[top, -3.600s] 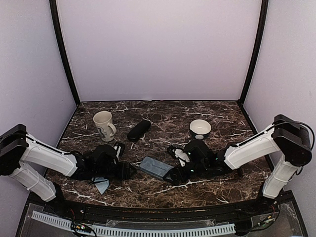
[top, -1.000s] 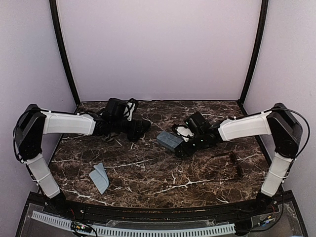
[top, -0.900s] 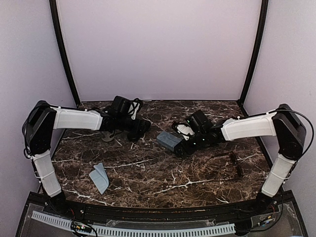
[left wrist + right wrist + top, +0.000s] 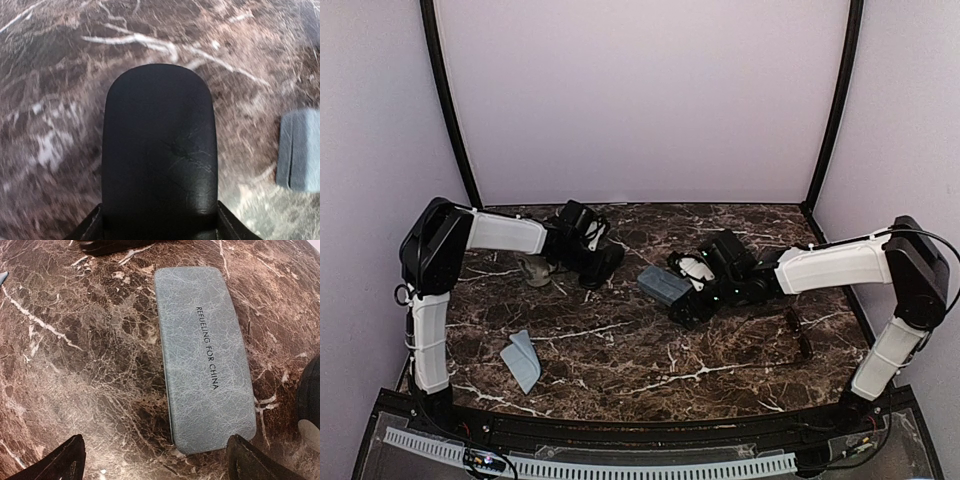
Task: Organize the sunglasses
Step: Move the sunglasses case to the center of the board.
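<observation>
Top external view: against the picture from a second before, your left arm's elbow had swung in from the left wall toward the table. Its left gripper stayed at the black case near the back left. The blue-grey case lay almost where it had been, with the right arm hardly changed.

The left fingers flanked the black case's near end; you could not tell whether they pressed on it. The right gripper stood spread wide, with the blue-grey case lying flat and unheld, its near end just ahead between the fingers.

One pair of sunglasses lay on the marble toward the right edge, on the near side of the right forearm and apart from both cases. The mug stood just left of the black case, partly hidden by the left arm. A grey folded piece lay near the front left. Between it and the sunglasses, open marble stretched across the front centre.
</observation>
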